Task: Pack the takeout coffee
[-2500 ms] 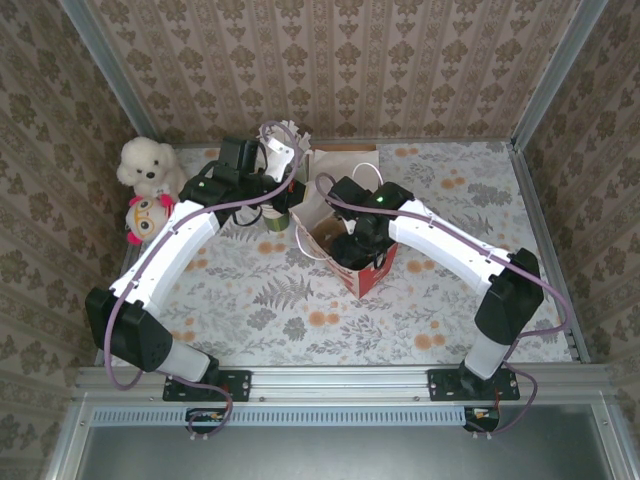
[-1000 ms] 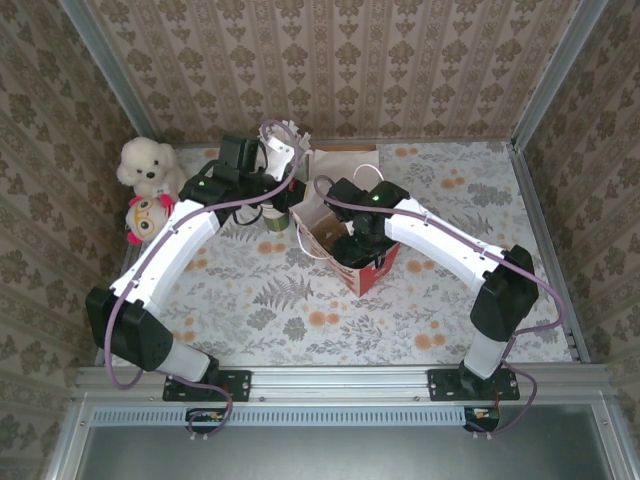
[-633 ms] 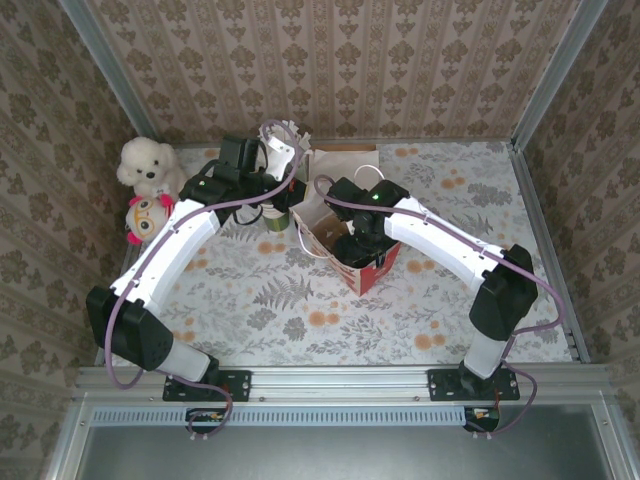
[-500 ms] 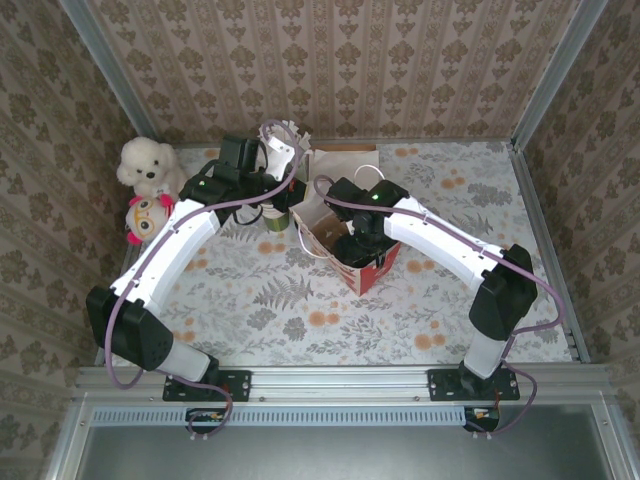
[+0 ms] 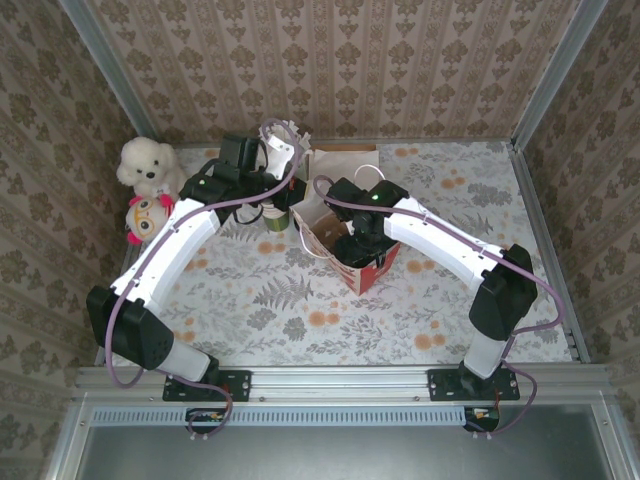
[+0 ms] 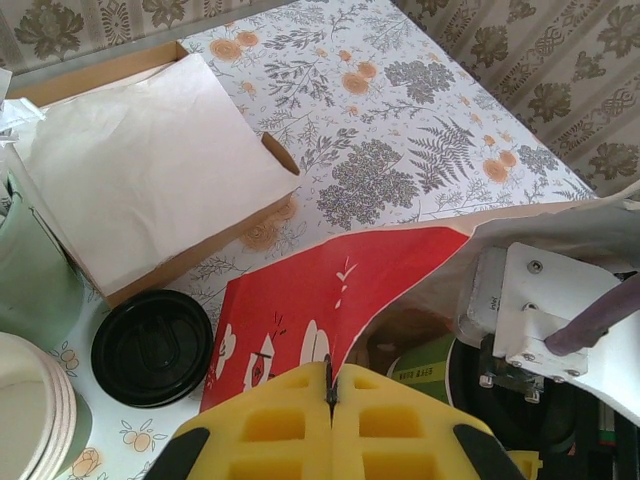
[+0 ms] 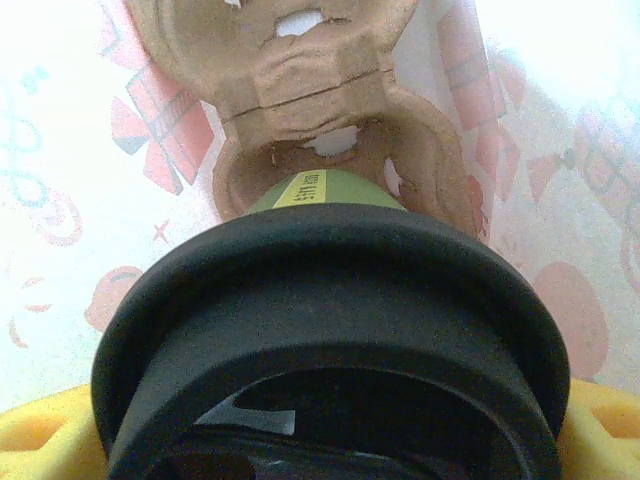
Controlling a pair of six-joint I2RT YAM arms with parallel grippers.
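Observation:
The takeout coffee (image 7: pixel 320 190) is a green paper cup under a black lid (image 7: pixel 330 300). My right gripper (image 7: pixel 330 445) is holding it, yellow fingertips (image 7: pixel 40 440) showing at the lower corners. The cup hangs inside the red-and-white paper bag (image 5: pixel 372 272), just above a brown cardboard cup carrier (image 7: pixel 300 100) on the bag's bottom. My left gripper (image 6: pixel 330 388) is shut on the bag's (image 6: pixel 300 310) upper rim, holding the mouth open. Through the opening I see the green cup (image 6: pixel 430 370) and the right arm's white wrist (image 6: pixel 530 320). From above, the right gripper (image 5: pixel 358 243) is inside the bag.
A loose black lid (image 6: pixel 152 345) lies on the table beside the bag. A stack of green cups (image 6: pixel 35 410), a pale green holder (image 6: pixel 30 270) and a cardboard box of white napkins (image 6: pixel 140 170) stand behind it. Two plush toys (image 5: pixel 145 190) sit at the far left.
The right arm has shifted slightly left, its gripper a little further into the bag with the cup. The left arm has kept still on the bag's rim.

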